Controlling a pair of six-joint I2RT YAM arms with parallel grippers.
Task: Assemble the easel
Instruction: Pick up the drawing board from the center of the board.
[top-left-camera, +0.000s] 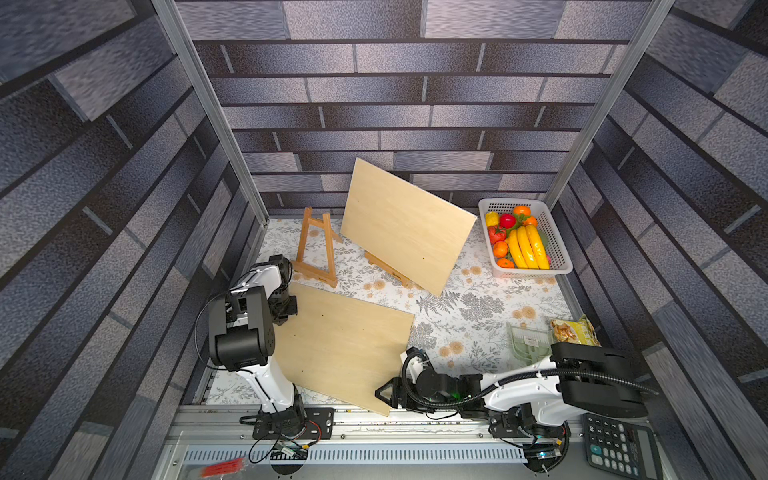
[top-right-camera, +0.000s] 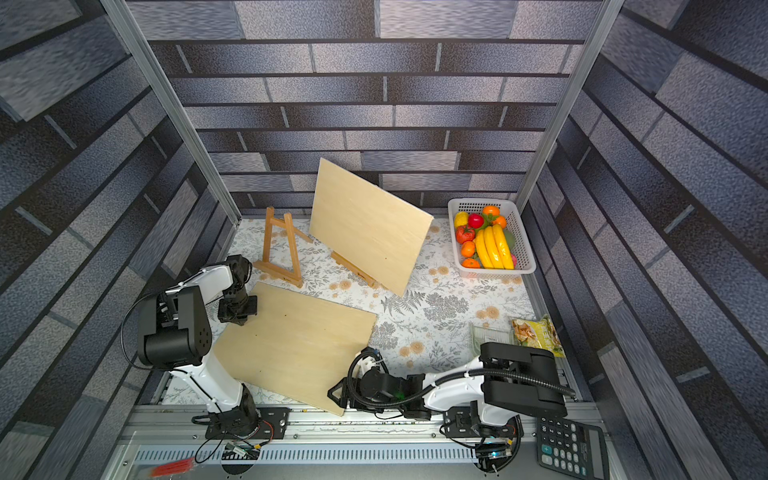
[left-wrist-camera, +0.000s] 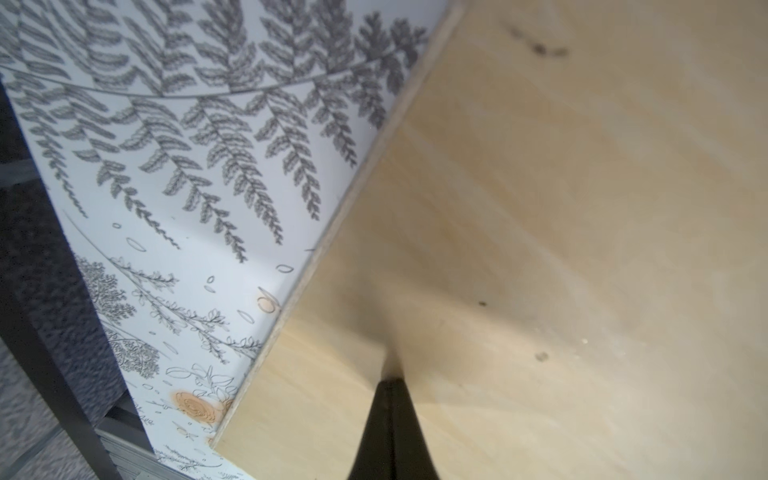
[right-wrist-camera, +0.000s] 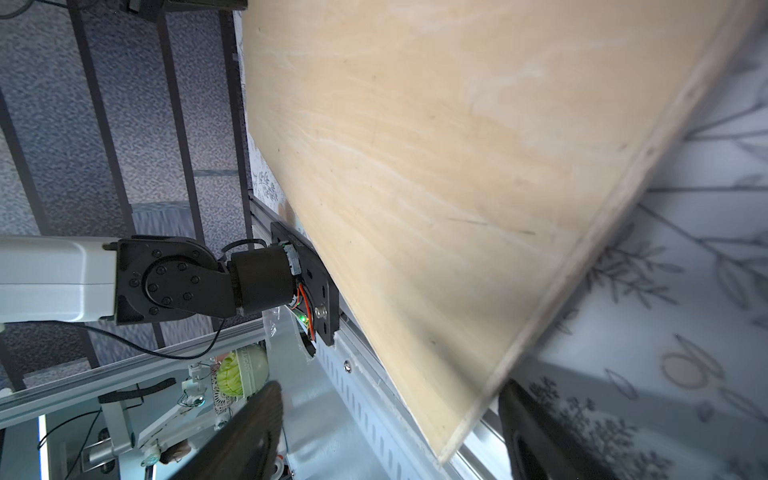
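board: board laid face-up at the front of the table, long side roughly left-right, near corner over the rail
left wrist only: left gripper pressed together, tip on board
right wrist only: right gripper spread, corner caught between, ungripped

The left white-and-black robot arm rises from its base, elbow folded high and wrist bent steeply down. The left black gripper is pinched tight, fingers together. The right white-and-black robot arm lies low, stretched sideways toward its partner. The right black gripper has its jaws spread wide.
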